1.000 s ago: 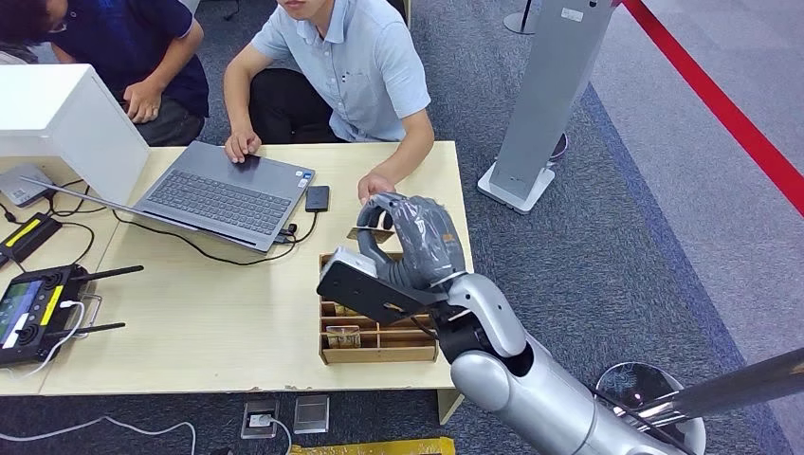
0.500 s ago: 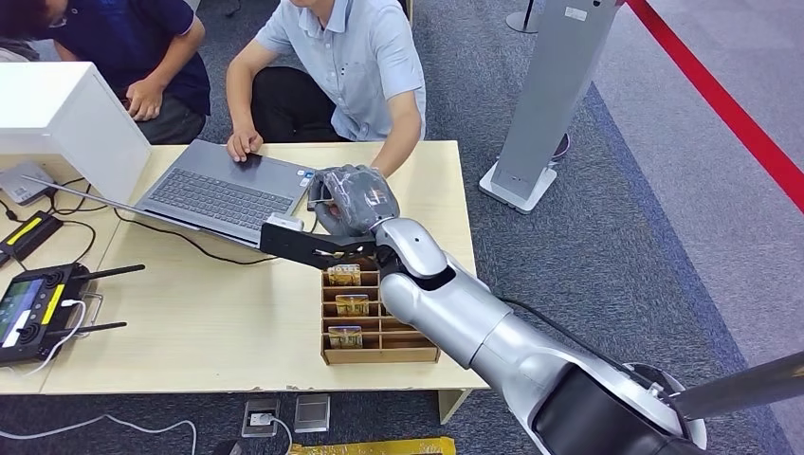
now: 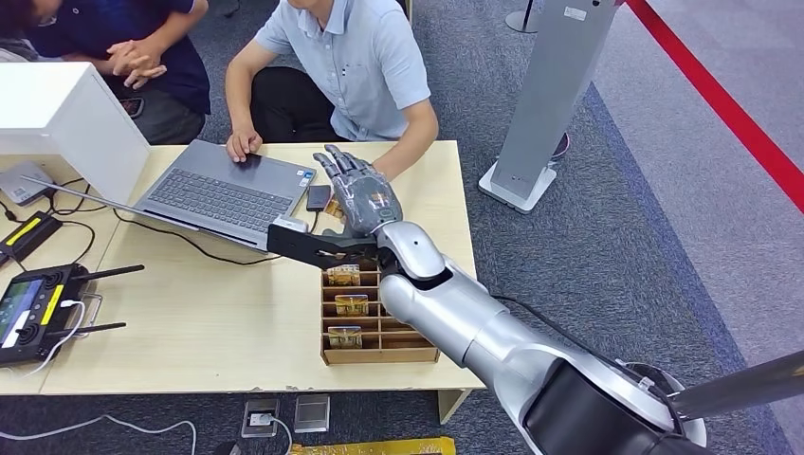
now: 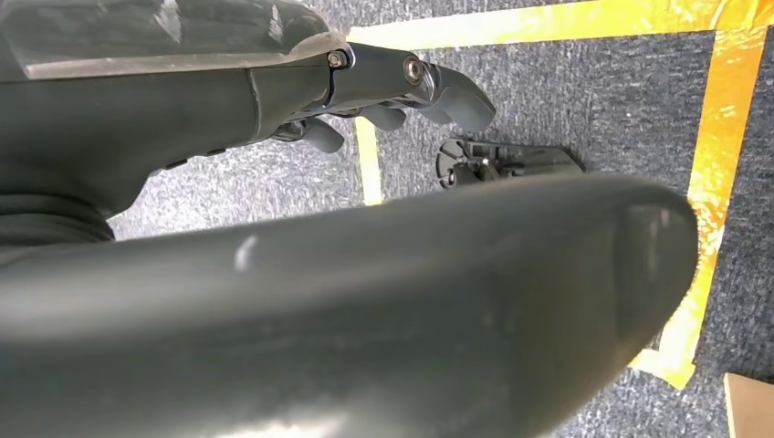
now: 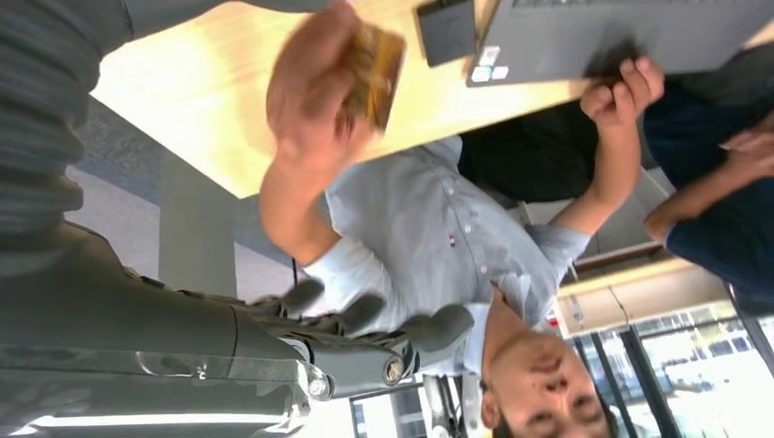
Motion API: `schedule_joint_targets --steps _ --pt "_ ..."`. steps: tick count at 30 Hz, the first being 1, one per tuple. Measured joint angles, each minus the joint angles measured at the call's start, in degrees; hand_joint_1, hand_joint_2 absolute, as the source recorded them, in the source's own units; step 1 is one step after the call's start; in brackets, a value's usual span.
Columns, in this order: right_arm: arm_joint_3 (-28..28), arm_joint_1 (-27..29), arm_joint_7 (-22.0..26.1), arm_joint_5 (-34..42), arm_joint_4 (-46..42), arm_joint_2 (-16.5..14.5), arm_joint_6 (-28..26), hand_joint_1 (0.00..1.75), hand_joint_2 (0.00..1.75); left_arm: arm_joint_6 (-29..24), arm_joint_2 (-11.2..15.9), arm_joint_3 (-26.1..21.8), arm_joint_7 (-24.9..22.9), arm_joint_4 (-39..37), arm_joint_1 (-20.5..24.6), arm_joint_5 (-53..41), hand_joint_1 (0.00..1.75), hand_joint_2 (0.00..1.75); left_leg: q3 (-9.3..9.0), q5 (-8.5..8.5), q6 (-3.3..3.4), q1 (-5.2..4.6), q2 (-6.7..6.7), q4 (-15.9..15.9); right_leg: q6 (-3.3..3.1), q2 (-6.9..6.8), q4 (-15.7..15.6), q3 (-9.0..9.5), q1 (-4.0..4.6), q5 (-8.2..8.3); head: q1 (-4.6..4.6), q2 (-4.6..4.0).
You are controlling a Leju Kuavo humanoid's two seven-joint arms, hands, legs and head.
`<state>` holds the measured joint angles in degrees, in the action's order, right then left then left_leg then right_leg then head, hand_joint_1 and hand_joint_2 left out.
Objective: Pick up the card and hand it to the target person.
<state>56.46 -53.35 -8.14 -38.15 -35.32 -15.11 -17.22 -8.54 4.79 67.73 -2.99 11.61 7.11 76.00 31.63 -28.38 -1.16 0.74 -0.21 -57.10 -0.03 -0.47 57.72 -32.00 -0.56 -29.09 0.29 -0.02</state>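
Observation:
The gold card (image 5: 374,64) is pinched in the hand (image 5: 310,91) of the person in the light blue shirt (image 3: 365,66), above the table. My right hand (image 3: 356,194) reaches over the table's far side toward that person. Its fingers (image 5: 365,319) are spread and hold nothing. From the head camera, my hand hides the person's hand. My left hand (image 4: 402,91) hangs low over grey carpet with yellow tape, open and holding nothing. A wooden compartment box (image 3: 379,353) under my right forearm holds several more cards (image 3: 352,304).
An open laptop (image 3: 223,190) and a small black box cabled to it lie beside my right hand. A white box (image 3: 57,114) and a remote controller (image 3: 33,308) sit at the left. A second person (image 3: 142,57) sits at the far left. A grey stand (image 3: 550,95) rises to the right.
My right hand carried the card from above the box toward the person, then spread its fingers. The person now holds the card.

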Motion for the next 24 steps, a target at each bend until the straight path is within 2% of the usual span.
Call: schedule_joint_targets --steps 4,8,10,14,17,21,24 --pt "-0.7 -0.2 0.9 4.4 -1.6 0.4 -1.3 0.00 1.75 -0.2 0.0 0.0 0.5 0.0 -0.4 0.9 0.00 0.00 -0.01 0.00 0.00 0.00 0.01 0.0 0.00 0.01 0.0 -0.02 0.00 0.00 -0.01 0.00" --pt "-2.3 0.3 0.3 12.1 -5.8 2.1 0.8 0.00 1.75 -0.6 0.0 0.0 0.5 0.0 -0.8 1.7 0.00 0.00 -0.03 0.00 0.00 0.00 0.02 0.0 0.00 0.01 0.0 -0.03 0.00 0.00 -0.01 0.00" --pt "-3.4 1.3 0.5 18.5 -8.8 3.3 2.7 0.00 1.75 -0.7 0.0 0.0 0.4 0.0 -0.9 2.1 0.00 0.00 -0.03 0.00 0.00 0.00 0.03 0.0 0.00 0.02 0.0 -0.02 0.00 0.00 0.00 0.00" --pt "-6.2 5.6 4.1 36.8 -17.0 6.5 6.4 0.00 1.75 -0.9 0.0 0.0 0.3 0.0 -1.1 3.0 0.00 0.00 -0.03 -0.01 0.00 0.00 0.02 0.0 0.00 0.02 0.0 -0.03 0.00 0.00 -0.01 0.00" --pt "-8.0 9.8 7.6 46.2 -24.0 9.6 5.5 0.00 1.75 -1.2 0.0 0.0 0.4 0.0 -1.2 3.7 0.00 0.00 -0.02 -0.02 0.00 0.00 0.02 0.0 0.00 0.02 -0.1 -0.04 0.00 0.00 0.00 0.00" --pt "-10.2 16.8 11.5 49.2 -33.6 14.2 2.6 0.00 1.75 -1.3 0.0 0.0 0.7 0.0 -1.4 4.3 0.00 0.00 -0.04 -0.05 0.01 0.00 0.03 0.0 0.01 0.05 -0.1 -0.05 0.00 0.00 -0.02 0.00" --pt "-11.6 21.9 12.8 49.8 -39.7 17.2 3.1 0.00 1.75 -1.5 0.0 0.0 0.7 0.0 -1.5 4.4 0.00 0.00 -0.02 -0.08 0.03 0.00 0.03 0.0 0.01 0.05 -0.1 -0.04 0.00 -0.01 0.05 0.00"
